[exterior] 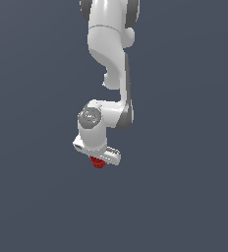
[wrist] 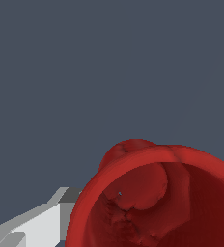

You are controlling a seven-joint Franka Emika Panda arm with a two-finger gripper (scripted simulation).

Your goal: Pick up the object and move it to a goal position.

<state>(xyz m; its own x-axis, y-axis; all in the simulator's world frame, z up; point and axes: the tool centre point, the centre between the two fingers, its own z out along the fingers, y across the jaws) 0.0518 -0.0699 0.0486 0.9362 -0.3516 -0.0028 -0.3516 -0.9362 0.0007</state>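
Appears past the pick-up, with the small bright red ribbed hollow cup (exterior: 98, 163) tucked directly under the white arm's gripper (exterior: 99, 158), seemingly clenched on it though fingers mostly hidden; leaves only carrying to an unseen goal.

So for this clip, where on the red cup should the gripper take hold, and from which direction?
Grip the red cup across its outer side wall, coming down from above, with one finger on each side. It is far narrower than the gripper and its hollow mouth faces the wrist camera, so the round sides are the graspable part.
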